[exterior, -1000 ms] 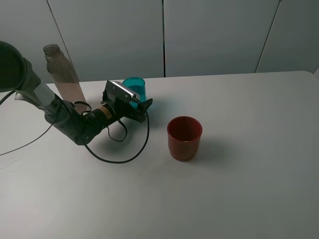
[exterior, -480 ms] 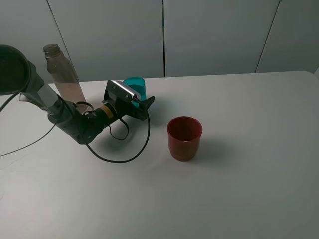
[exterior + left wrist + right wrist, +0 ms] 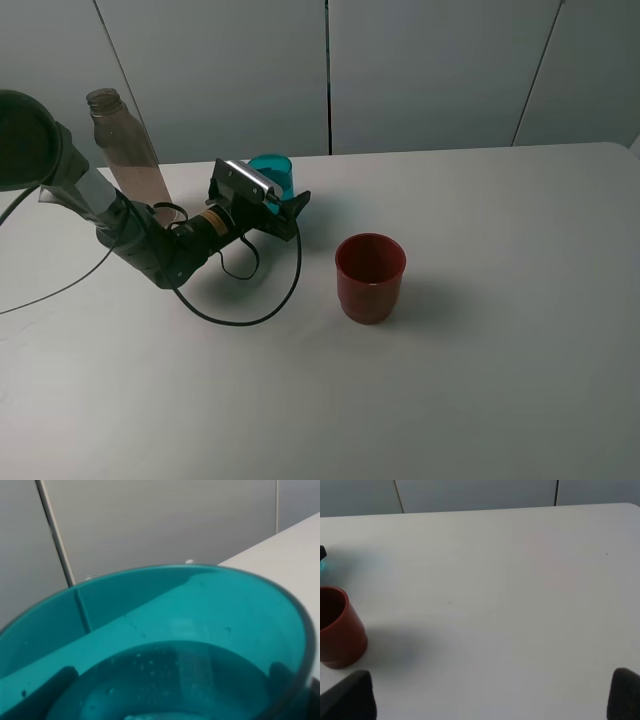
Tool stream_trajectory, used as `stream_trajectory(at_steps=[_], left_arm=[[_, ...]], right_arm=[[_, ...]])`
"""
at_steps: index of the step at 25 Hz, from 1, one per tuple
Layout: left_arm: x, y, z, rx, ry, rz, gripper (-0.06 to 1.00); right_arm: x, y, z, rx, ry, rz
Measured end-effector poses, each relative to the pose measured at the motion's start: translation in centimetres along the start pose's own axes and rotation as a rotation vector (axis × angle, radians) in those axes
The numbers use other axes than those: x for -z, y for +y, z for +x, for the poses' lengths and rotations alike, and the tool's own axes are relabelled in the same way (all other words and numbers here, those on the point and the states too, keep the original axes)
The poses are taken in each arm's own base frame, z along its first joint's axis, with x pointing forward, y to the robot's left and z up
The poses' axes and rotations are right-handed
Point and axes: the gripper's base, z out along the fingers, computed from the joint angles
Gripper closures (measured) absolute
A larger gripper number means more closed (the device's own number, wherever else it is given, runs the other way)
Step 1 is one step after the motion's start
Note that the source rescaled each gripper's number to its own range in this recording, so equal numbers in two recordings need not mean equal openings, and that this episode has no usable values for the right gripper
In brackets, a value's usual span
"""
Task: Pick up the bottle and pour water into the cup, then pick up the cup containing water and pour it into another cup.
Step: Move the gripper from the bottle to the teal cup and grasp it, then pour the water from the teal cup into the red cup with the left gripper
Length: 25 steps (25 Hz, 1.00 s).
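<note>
The teal cup (image 3: 271, 176) stands at the back left of the table, and its rim (image 3: 165, 592) fills the left wrist view with water inside. My left gripper (image 3: 283, 207) has a finger on each side of the cup and is closed on its wall; the dark fingers (image 3: 47, 682) show through the teal plastic. The tall brownish bottle (image 3: 126, 150) stands upright behind the left arm, apart from the gripper. The dark red cup (image 3: 370, 277) stands empty near the middle, and it also shows in the right wrist view (image 3: 337, 630). My right gripper (image 3: 485, 700) is open and empty, out of the exterior view.
A black cable (image 3: 245, 310) loops on the table beside the left arm. The white table (image 3: 500, 300) stretches to the right of the red cup. A grey panelled wall (image 3: 420, 70) stands behind the table.
My left gripper has shifted slightly up and toward the teal cup over the last second. The bottle and the red cup have not moved.
</note>
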Motion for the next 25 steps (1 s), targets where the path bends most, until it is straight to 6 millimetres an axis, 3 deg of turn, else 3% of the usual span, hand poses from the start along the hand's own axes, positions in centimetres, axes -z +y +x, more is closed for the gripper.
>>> stream_trajectory(at_steps=[2,3,5,25], left_arm=[[0.00,0.00,0.00,0.000,0.000,0.000,0.06],[0.00,0.00,0.00,0.000,0.000,0.000,0.20],[0.00,0.03,0.00,0.006,0.000,-0.004,0.84],[-0.07,-0.09,-0.30,-0.006,0.006,0.017,0.86]], right_arm=[[0.00,0.00,0.00,0.000,0.000,0.000],[0.00,0.00,0.00,0.000,0.000,0.000],[0.00,0.00,0.00,0.000,0.000,0.000],[0.00,0.00,0.00,0.000,0.000,0.000]])
